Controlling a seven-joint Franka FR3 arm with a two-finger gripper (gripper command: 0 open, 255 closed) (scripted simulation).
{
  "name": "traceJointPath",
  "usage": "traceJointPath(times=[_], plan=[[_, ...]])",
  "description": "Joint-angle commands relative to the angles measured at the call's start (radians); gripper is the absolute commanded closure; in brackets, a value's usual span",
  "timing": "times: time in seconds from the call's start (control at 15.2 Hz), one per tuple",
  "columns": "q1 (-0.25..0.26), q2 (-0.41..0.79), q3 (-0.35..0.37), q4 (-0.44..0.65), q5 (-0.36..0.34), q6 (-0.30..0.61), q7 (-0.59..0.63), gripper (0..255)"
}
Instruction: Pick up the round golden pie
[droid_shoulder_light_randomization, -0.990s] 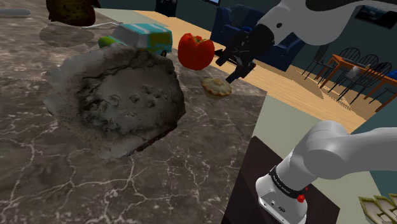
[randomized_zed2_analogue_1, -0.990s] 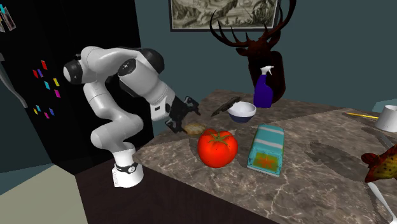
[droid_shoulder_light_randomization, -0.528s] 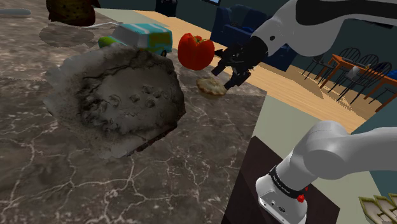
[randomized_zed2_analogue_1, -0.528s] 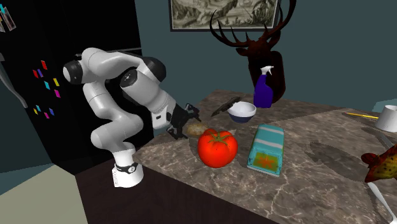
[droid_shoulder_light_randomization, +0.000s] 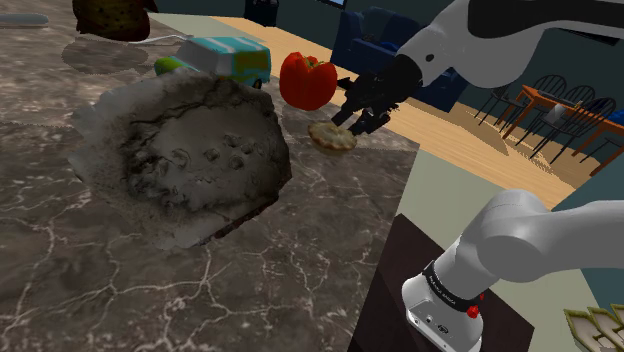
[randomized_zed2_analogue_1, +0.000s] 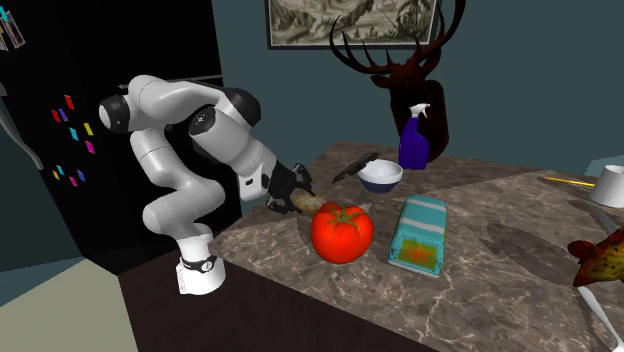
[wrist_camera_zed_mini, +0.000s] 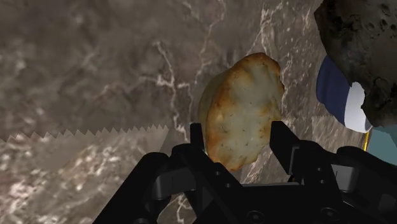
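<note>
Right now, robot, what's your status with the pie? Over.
Gripper open, low over counter. Pie between the fingers, on the counter. Tomato beside it, not blocking.

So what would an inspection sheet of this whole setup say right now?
Surface: dark marble counter, pale veins.
Job's thing: golden-brown pie, lying near the counter's edge, beside the tomato.
Clutter: tomato, teal box, bowl, spray bottle, big grey lump.
Claw: black claw, low over the counter, set around the pie.
Cables: nothing seen.
Surroundings: mounted deer head, framed picture, chairs.
</note>
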Motion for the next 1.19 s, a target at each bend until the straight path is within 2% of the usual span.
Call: traceJointPath(times=[0.0, 1.12], plan=[[0.001, 0.004, 0.004, -0.006, -0.001, -0.001, 0.001, 255], [-0.014, 0.017, -0.023, 0.183, -0.063, -0.150, 0.105, 255]])
